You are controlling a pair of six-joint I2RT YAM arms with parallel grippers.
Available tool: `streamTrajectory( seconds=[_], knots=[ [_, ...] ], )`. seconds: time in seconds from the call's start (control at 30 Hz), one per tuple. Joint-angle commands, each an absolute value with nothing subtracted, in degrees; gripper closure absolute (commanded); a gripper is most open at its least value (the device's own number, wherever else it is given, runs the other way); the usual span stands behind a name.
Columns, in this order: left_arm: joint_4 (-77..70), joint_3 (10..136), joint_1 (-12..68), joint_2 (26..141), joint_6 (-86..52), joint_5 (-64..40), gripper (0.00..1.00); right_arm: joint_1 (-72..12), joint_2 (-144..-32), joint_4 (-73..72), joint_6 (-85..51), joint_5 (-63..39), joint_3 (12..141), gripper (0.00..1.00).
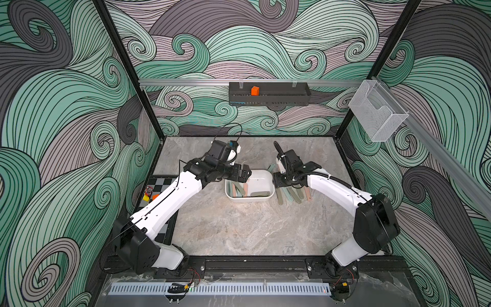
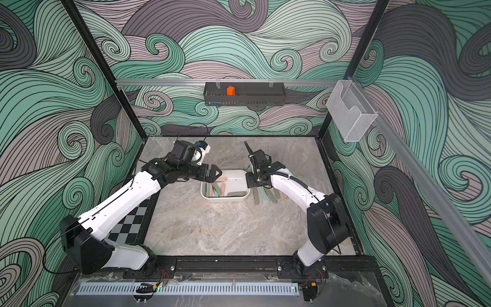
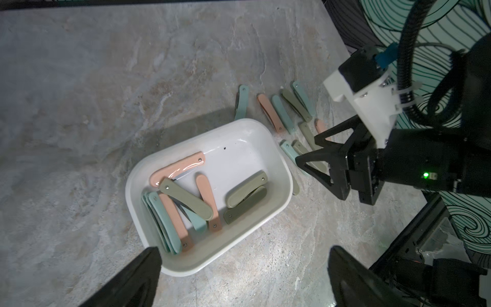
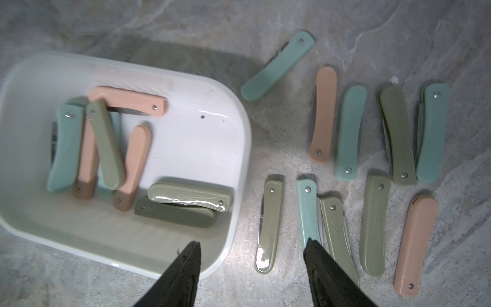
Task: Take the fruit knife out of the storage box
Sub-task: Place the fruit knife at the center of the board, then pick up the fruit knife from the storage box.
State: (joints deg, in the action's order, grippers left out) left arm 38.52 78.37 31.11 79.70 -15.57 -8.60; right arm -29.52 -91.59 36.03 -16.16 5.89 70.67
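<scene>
Grey-veined marble tabletop [image 1: 239, 226] floors a booth walled with green and mauve swirl wallpaper [image 1: 66, 106]. Just below the middle of the frame in both top views sits the storage box [image 1: 261, 179] [image 2: 236, 180], a white tub with rounded corners, flat on the marble. Inside lies a jumble of folded fruit knives [image 3: 186, 198]. Pink, teal and olive handles overlap along one end, and a pink knife [image 3: 178, 170] lies across them by the wall. An olive pair [image 4: 190, 196] lies side by side, touching, nearer the other end. The rest of the box floor is bare white.

Right of the box in a top view, loose knives [image 1: 279, 198] lie on the marble. The right wrist view shows ten of them in two rough ranks, with a slanted teal knife [image 4: 277, 66] apart from the rest, near a box corner.

At the box's upper left corner in the frame hovers the left gripper [image 1: 245, 172] [image 3: 244, 249], fingers spread wide with nothing between them. Over the box's right rim and the nearest loose knives hangs the right gripper [image 3: 308, 148] [image 4: 252, 242], fingers parted and empty. Its tips touch nothing.

On the back rail, upper middle of the frame, hangs a long black tray [image 1: 269, 99] holding an orange block [image 1: 255, 91]. A clear mesh basket [image 1: 377, 111] hangs at upper right. A checkerboard mat [image 1: 159, 184] lies along the table's left edge.
</scene>
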Motion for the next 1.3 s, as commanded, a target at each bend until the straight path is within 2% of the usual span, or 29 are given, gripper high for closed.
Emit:
streamTrajectory(
  seconds=[0.0, 0.13, 0.37, 0.9, 1.27],
  knots=[
    [42.9, 80.0, 28.0, 77.9, -13.0, -6.9, 0.01, -32.2, -93.0, 35.4, -14.0, 2.1, 75.0, 0.35],
    [43.2, 77.5, 22.5, 75.4, -12.7, -9.7, 0.01, -35.1, -100.2, 34.0, -10.3, -3.5, 81.6, 0.36],
    [43.9, 71.1, 14.6, 70.1, -11.6, -12.7, 0.01, -39.7, -112.6, 34.2, -7.0, -4.3, 90.9, 0.36],
    [42.6, 64.9, 11.1, 67.7, -11.2, -14.9, 0.01, -44.6, -128.0, 37.2, -3.2, 0.8, 102.9, 0.42],
    [42.6, 63.6, 10.2, 66.4, -10.9, -15.5, 0.01, -44.6, -132.3, 38.4, -4.6, 2.2, 106.0, 0.55]
  ],
)
